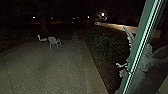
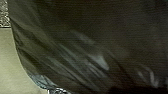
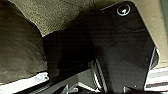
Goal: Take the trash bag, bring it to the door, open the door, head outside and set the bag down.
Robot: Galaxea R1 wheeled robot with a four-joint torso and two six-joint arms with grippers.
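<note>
A dark, shiny trash bag (image 2: 62,50) with stretched folds hangs right in front of the left wrist camera. The bag's rounded side (image 3: 20,42) also appears in the right wrist view, beside the robot's own dark plate. How the bag is held is hidden. In the head view, a door frame edge (image 1: 141,47) with a bright greenish strip rises close on the right, and dark paved ground lies outside.
Two light chairs, one (image 1: 53,42) with arms, stand on the paving (image 1: 45,67) ahead to the left. A pale kerb strip (image 1: 91,70) borders bushes (image 1: 106,46) on the right. Lamps glow far off.
</note>
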